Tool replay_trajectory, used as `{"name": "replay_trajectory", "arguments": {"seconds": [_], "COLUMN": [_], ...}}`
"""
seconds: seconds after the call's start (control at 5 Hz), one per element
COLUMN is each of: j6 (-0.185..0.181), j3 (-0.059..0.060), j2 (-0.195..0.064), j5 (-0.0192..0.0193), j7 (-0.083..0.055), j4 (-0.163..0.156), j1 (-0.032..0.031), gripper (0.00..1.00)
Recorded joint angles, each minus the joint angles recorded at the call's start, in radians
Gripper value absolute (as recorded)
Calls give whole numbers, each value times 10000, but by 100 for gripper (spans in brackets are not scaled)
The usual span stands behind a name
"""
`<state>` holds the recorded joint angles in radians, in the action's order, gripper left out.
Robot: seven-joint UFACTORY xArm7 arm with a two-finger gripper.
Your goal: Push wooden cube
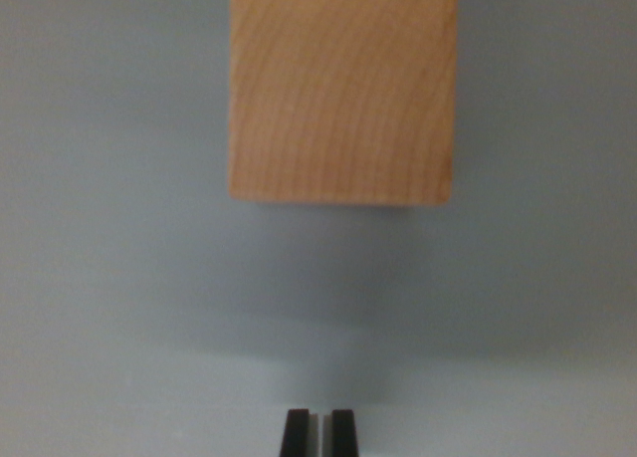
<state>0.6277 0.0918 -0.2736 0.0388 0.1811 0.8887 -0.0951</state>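
Pale wood fills the upper middle of the wrist view: the cube (341,91) sits at twelve o'clock, its top edge cut off by the frame, curved grain lines running across the face that shows. It rests on a plain grey-blue surface (109,278), with a soft shadow just below its lower edge. At six o'clock the gripper (319,432) pokes in from the bottom edge as two black fingertips (296,432) standing side by side, nearly closed, only a thin slit between them. They grip nothing. Bare surface separates them from the cube.
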Motion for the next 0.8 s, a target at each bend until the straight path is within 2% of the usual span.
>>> {"name": "replay_trajectory", "arguments": {"seconds": [0.2, 0.4, 0.6, 0.8], "j6": [0, 89, 89, 201], "j3": [0, -10, -10, -23], "j2": [0, -145, -145, -328], "j5": [0, 5, 5, 11], "j7": [0, -15, -15, -34], "j4": [0, 234, 234, 529], "j1": [0, 2, 2, 5], "gripper": [100, 100, 100, 100]}}
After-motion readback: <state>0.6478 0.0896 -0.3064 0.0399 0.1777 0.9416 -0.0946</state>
